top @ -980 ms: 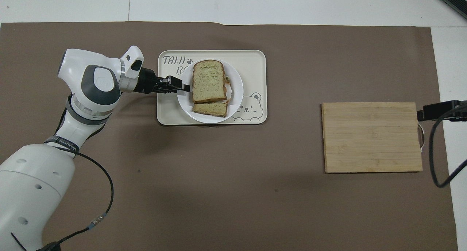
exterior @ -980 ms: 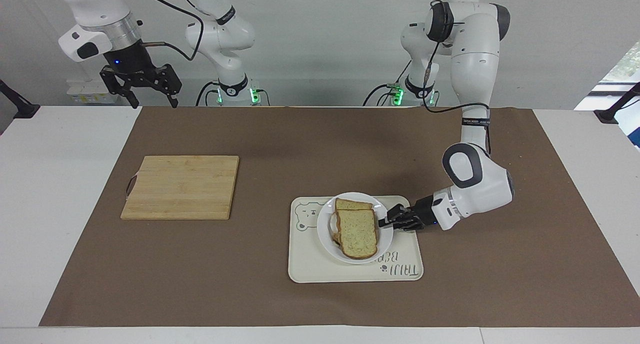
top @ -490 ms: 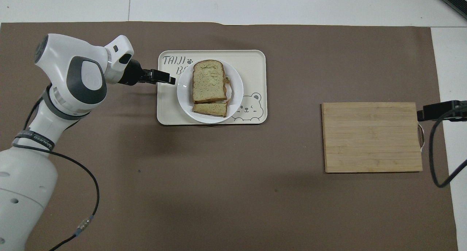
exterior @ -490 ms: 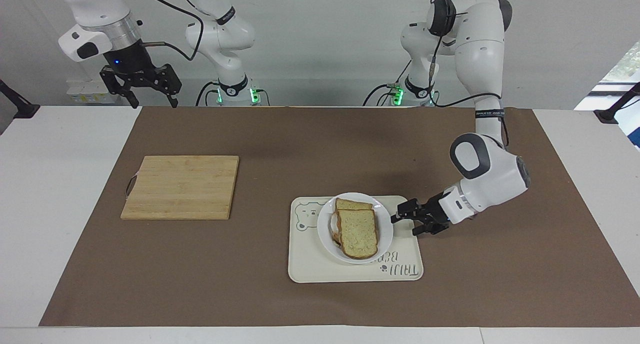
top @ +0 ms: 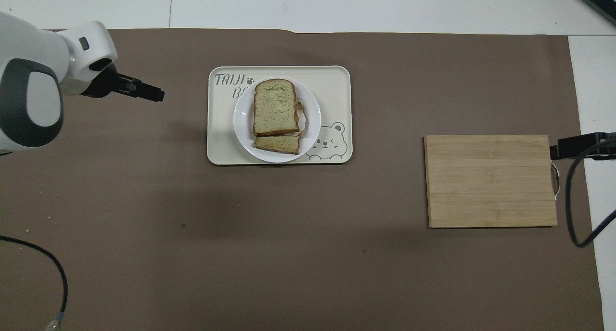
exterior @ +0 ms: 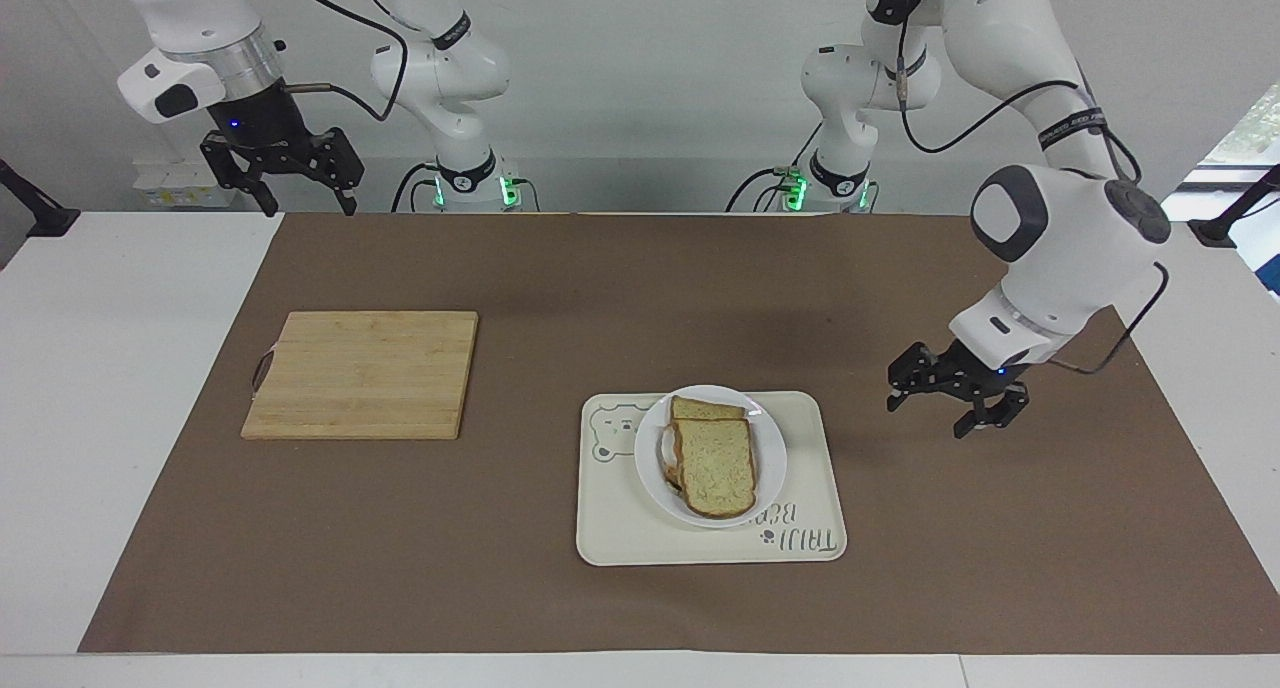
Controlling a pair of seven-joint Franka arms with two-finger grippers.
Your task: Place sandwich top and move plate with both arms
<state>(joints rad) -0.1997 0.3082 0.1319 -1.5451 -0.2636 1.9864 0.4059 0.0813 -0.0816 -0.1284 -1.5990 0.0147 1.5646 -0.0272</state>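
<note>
- Left claw (exterior: pixel 955 403) hangs empty over bare brown mat (exterior: pixel 1000 528), fingers spread apart, off toward the left arm's end of the table from the tray.
- Right claw (exterior: pixel 280 173) waits high up by its own end of the table, fingers also wide and holding nothing.
- Wooden cutting board (exterior: pixel 362 373) lies bare on the mat, toward the right arm's end.
- Cream tray (exterior: pixel 640 538) with a bear drawing carries the white plate (exterior: pixel 770 448).
- On the plate, the top slice of bread (exterior: pixel 715 465) lies flat over another slice, which pokes out at the robots' end.
- Its long side runs away from the robots, rounded end pointing away from them.
</note>
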